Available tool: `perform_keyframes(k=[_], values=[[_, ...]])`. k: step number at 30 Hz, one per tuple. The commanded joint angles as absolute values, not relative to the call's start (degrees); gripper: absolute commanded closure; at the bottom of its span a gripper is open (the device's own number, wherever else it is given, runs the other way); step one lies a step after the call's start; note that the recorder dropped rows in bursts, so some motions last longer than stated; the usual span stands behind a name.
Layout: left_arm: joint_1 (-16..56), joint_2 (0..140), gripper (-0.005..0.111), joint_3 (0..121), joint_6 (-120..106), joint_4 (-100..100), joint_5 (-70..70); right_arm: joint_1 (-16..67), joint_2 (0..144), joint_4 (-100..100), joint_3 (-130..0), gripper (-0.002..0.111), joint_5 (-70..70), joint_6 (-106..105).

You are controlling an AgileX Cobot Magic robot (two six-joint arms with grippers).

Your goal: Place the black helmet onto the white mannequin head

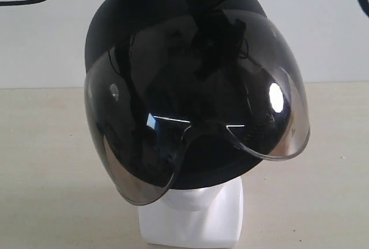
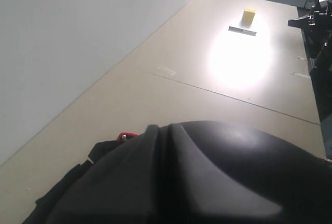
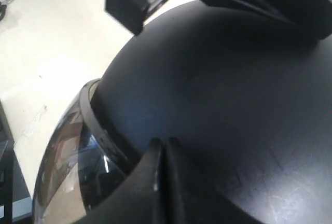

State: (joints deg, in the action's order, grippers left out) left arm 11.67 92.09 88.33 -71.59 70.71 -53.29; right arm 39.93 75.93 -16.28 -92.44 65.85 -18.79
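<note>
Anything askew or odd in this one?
Yes. The black helmet sits tilted on the white mannequin head: its visor hangs lower on the exterior view's left side, hiding the face down to the chin.

No lettering, brand mark, number or sign can be read in any of the three views. The black helmet [image 1: 115,24] presents a plain matte shell. Its tinted visor [image 1: 173,105] carries only bright reflections. The neck base of the white mannequin head [image 1: 196,223] is bare white. A small yellow block [image 2: 249,14], far off on the desk [image 2: 171,105], is too small to tell whether it bears any print.
</note>
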Motion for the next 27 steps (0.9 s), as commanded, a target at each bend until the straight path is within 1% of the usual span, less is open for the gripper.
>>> perform_keyframes(k=[1, 4, 7, 18, 27], values=[[12.1, 93.8, 0.102, 88.2, -71.1, 68.1, -55.7, 40.0, 75.9, -15.5, -89.6, 0.109, 70.0, -18.7], [12.1, 93.8, 0.102, 88.2, -71.1, 68.0, -55.5, 40.0, 75.9, -15.5, -85.5, 0.109, 70.0, -19.0], [12.1, 93.8, 0.102, 88.2, -71.1, 67.9, -55.5, 40.0, 75.3, -15.5, -82.2, 0.109, 66.8, -19.0], [12.1, 93.8, 0.102, 88.2, -71.1, 67.7, -55.5, 40.0, 73.0, -15.5, -73.2, 0.109, 63.8, -19.0], [12.1, 93.8, 0.102, 88.2, -71.1, 67.7, -55.5, 40.0, 71.8, -15.8, -71.5, 0.109, 60.9, -19.1]])
